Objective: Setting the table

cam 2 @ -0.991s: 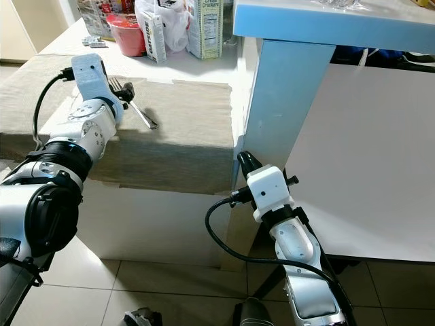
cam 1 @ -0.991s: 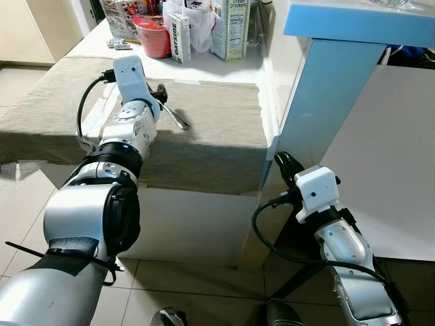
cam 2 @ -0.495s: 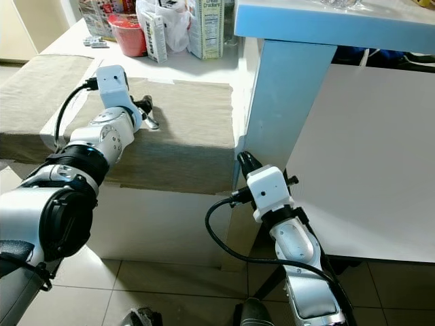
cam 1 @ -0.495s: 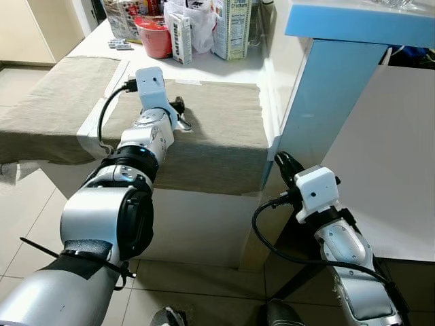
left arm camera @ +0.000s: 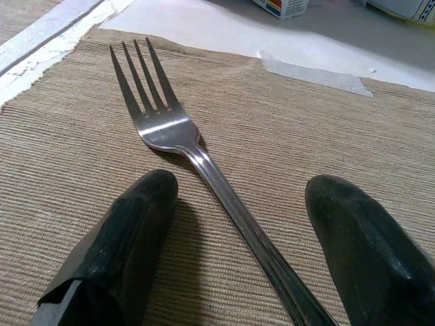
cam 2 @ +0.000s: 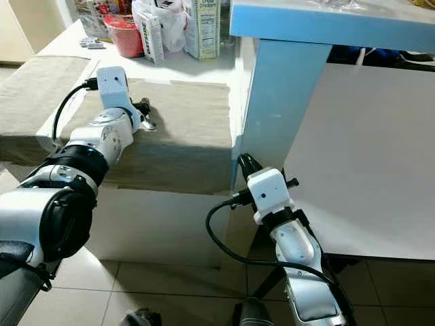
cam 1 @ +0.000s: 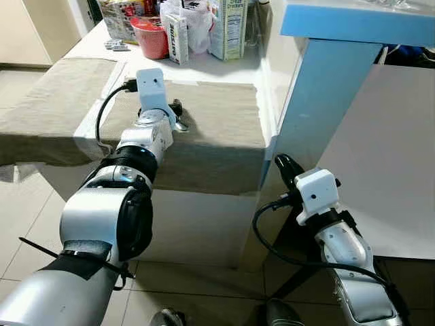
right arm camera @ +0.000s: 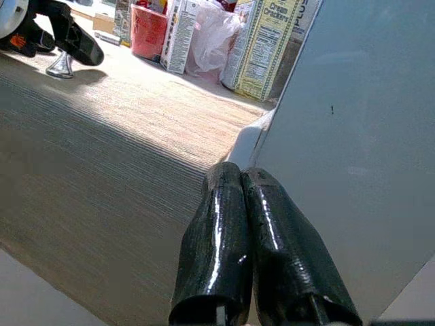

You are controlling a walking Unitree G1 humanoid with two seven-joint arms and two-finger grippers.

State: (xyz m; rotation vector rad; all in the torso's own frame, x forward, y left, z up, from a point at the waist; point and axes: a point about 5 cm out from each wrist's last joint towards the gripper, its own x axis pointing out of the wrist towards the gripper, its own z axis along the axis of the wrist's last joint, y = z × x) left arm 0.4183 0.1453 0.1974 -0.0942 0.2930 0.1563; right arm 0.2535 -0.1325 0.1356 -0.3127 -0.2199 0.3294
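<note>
**Left wrist view: fork lies between the open fingers**

Left wrist view shows a metal fork (left arm camera: 204,170) lying flat on a beige woven placemat (left arm camera: 353,156). Its handle passes between the two spread black fingers (left arm camera: 115,251) of the left gripper (left arm camera: 241,244), touching neither. The long axis runs from the tines at about 11 o'clock to the handle end at about 5 o'clock, so the fingers straddle the handle crosswise. Closing them would likely catch the handle just behind the tines.

Head views place the left gripper (cam 1: 175,109) over the placemat, with boxes and a red cup (cam 1: 153,39) at 12 o'clock beyond it. Whether the fingertips touch the cloth is hard to judge.

Right gripper (right arm camera: 262,244) hangs low beside a blue table leg (cam 1: 319,95), fingers pressed together and empty, well apart from the fork.
</note>
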